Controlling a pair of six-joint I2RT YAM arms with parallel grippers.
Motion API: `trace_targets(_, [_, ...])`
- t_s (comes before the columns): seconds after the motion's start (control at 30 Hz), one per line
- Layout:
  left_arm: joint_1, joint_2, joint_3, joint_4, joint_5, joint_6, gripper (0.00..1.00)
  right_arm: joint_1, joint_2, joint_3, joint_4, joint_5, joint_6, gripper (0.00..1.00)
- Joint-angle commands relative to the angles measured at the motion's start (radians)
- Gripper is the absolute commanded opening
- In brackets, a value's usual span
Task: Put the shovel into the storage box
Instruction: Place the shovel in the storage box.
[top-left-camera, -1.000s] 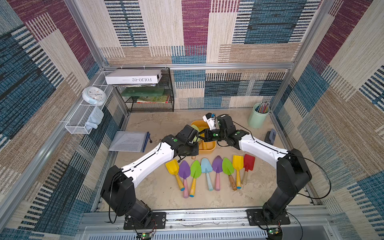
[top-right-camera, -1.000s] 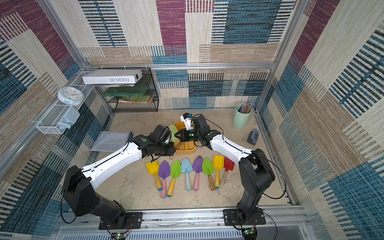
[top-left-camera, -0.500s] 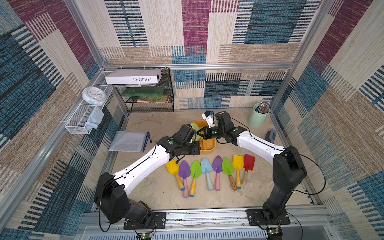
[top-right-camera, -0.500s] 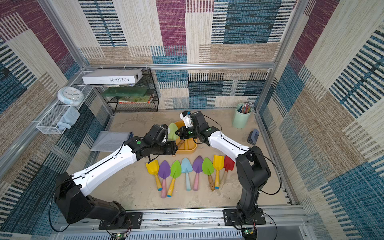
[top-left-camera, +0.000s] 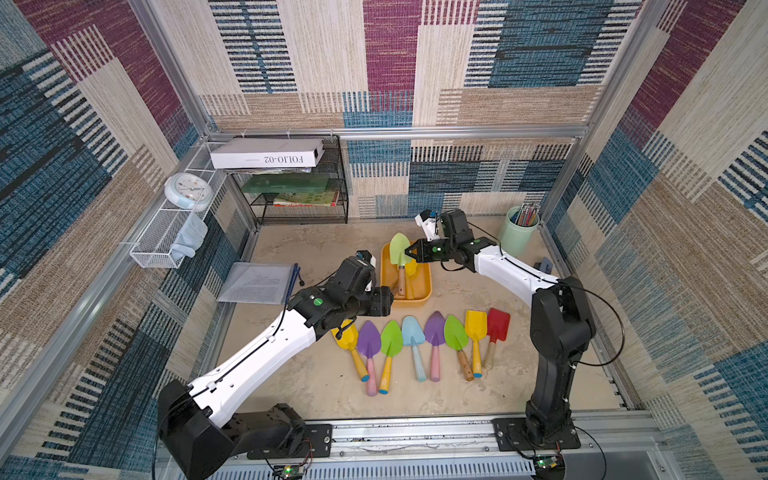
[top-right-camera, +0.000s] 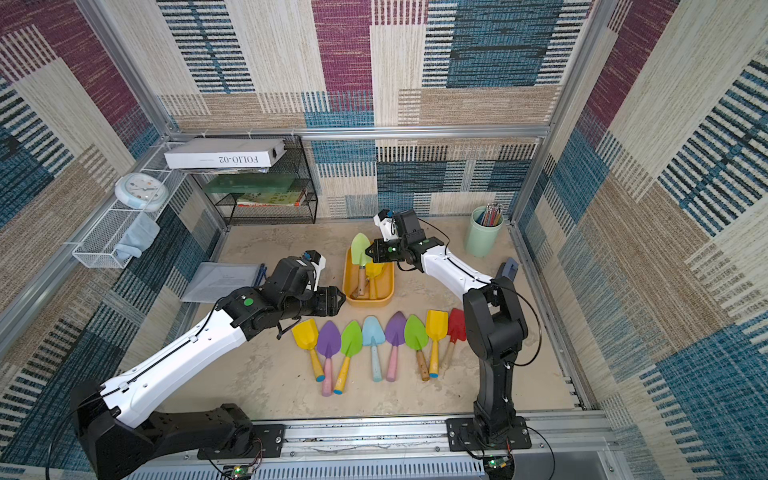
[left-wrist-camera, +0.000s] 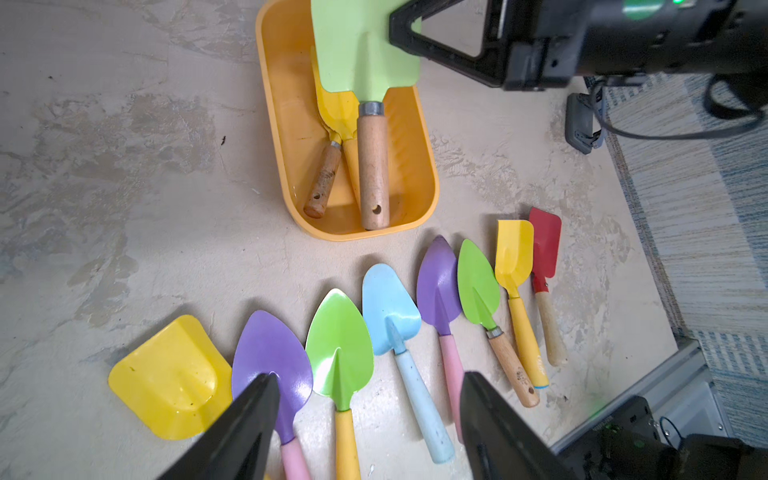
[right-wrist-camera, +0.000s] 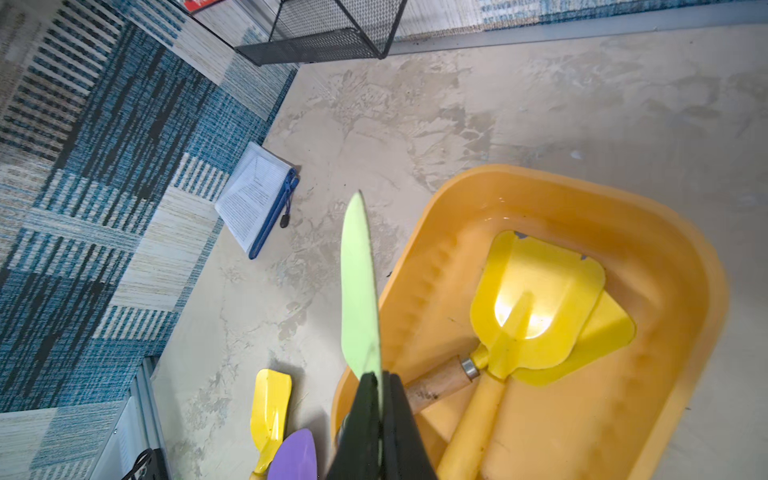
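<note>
Black and pinched tight, the right claw (right-wrist-camera: 380, 382) clamps the blade edge of the pale green shovel (right-wrist-camera: 359, 282), which we see held over the storage box (right-wrist-camera: 582, 183). Its blade is raised above the box's far end, and its wooden handle slants down inside toward the near wall; we cannot tell whether the handle's end touches the floor of the box. Under it lie two yellow shovels (right-wrist-camera: 536, 299), blades toward the far end, one with a wooden handle and one with a yellow handle.

Our left claw (left-wrist-camera: 368, 378) stands wide and holds nothing. It hangs above the row of shovels (top-left-camera: 413, 332) just beside the box's near end, with a gap between it and the rim.

That row of eight lies on the counter (left-wrist-camera: 124, 145), blades pointing toward the box and near its near wall. We see bare counter along both long sides of the box and beyond its far end. A pencil cup (top-left-camera: 517, 237) sits well apart in the far right corner, a document pouch (top-left-camera: 255, 284) by the left wall, and a mesh rack (top-left-camera: 303, 208) at the back
</note>
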Motion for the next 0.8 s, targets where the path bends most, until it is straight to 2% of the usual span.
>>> trace_targets(0.0, [0.001,-0.024,-0.012,0.033,-0.02,0.025,0.73,-0.009,0.047,0.042,-0.021,-0.027,-0.028,0.0])
trace_targets(0.77, [0.002,-0.051,-0.044,0.02,-0.042,0.049,0.73,-0.022,0.267,0.138,0.028,-0.071,-0.003,0.0])
